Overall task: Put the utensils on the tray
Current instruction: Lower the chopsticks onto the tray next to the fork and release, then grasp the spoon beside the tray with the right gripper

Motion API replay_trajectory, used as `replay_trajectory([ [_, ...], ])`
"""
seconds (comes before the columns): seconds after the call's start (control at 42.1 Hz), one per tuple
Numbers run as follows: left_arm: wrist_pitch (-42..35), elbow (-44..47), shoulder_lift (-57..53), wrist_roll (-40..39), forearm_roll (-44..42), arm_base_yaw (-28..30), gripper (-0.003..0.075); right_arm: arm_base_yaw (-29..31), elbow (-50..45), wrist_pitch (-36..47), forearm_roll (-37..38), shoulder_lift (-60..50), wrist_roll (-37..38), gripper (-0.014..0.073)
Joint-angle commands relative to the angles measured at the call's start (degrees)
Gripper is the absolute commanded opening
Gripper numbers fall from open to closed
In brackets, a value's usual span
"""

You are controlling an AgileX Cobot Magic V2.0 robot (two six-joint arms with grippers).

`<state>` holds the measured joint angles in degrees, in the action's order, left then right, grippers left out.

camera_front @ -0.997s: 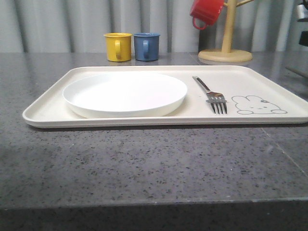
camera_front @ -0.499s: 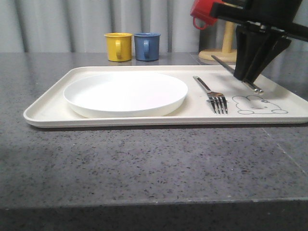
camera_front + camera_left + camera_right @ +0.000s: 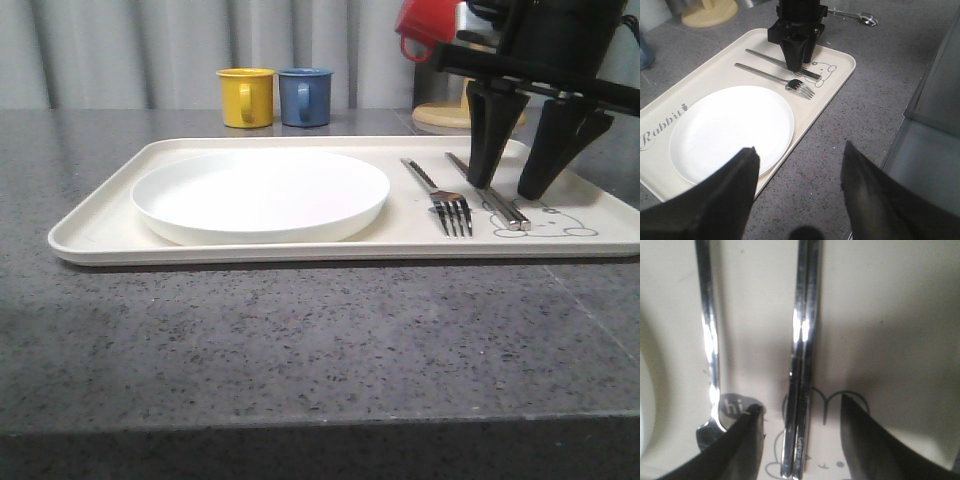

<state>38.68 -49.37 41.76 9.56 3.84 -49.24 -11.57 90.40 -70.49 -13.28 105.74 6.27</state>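
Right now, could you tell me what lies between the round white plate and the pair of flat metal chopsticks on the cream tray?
The silver four-tined fork lies between the round white plate and the flat metal chopsticks, as the front view shows.

On the tray (image 3: pixel 90 232), the plate (image 3: pixel 260 193) takes up the left and middle, leaving bare strips along the tray's left and back rims. Toward the right end, the fork (image 3: pixel 440 195) and chopsticks (image 3: pixel 490 195) lie side by side with a narrow gap between. The right gripper (image 3: pixel 512 190) stands spread astride the chopsticks, blocking that end. The yellow mug (image 3: pixel 245 97), blue mug (image 3: pixel 304 96) and mug stand (image 3: pixel 440 115) line the counter's back edge. The counter's front edge looks open, though the far right is poorly seen.
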Motion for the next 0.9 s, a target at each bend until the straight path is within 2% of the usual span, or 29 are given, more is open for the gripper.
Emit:
replay_trajectory([
  [0.0, -4.5, -1.5, 0.0, -0.6, 0.2, -0.5, 0.0375, 0.0, 1.6, -5.3, 1.1, -6.9, -5.7, 0.0396],
  [0.119, -4.5, -1.5, 0.0, -0.6, 0.2, -0.5, 0.0376, 0.9, 1.5, -6.4, 9.9, -11.9, -6.8, 0.0396],
  [0.237, -4.5, -1.5, 0.0, -0.6, 0.2, -0.5, 0.0375, 4.4, 1.5, -6.4, 18.2, -15.1, -7.2, 0.0394],
  [0.522, -4.5, -1.5, 0.0, -0.6, 0.2, -0.5, 0.0376, 17.2, 1.5, -6.4, 18.3, -12.8, -9.6, 0.0394],
  [0.878, -4.5, -1.5, 0.0, -0.6, 0.2, -0.5, 0.0376, 23.1, 1.5, -5.8, 18.5, -4.3, -13.0, 0.0394],
])
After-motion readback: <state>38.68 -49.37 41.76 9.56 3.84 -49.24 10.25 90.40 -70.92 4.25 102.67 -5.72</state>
